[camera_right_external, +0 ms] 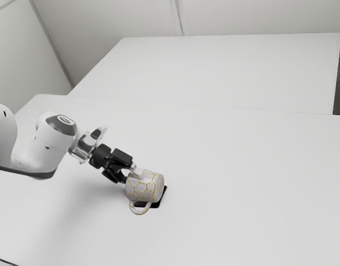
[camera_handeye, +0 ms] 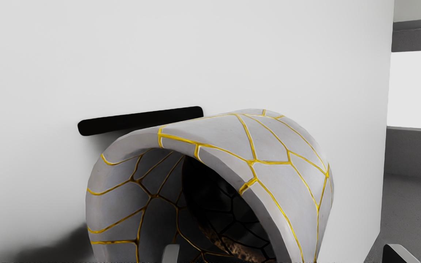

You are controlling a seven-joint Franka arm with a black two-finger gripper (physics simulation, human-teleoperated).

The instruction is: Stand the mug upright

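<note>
Mug (camera_right_external: 145, 187) on its side, mouth facing spread-fingered gripper (camera_right_external: 132, 175), one finger (camera_handeye: 171, 254) apparently inside, rim cut off in wrist view, black slab (camera_handeye: 141, 119) partly hidden

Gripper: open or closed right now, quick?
Gripper: open, holding nothing; one fingertip at the mouth of the mug, the other outside its wall.

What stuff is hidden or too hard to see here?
Exterior view: the inside of the mug, hidden by its own wall.
Exterior view: part of the black flat thing, covered by the mug.
Wrist view: the rest of the tool, cut off by the bottom edge.
Wrist view: what the brown patch inside is; too dark.
</note>
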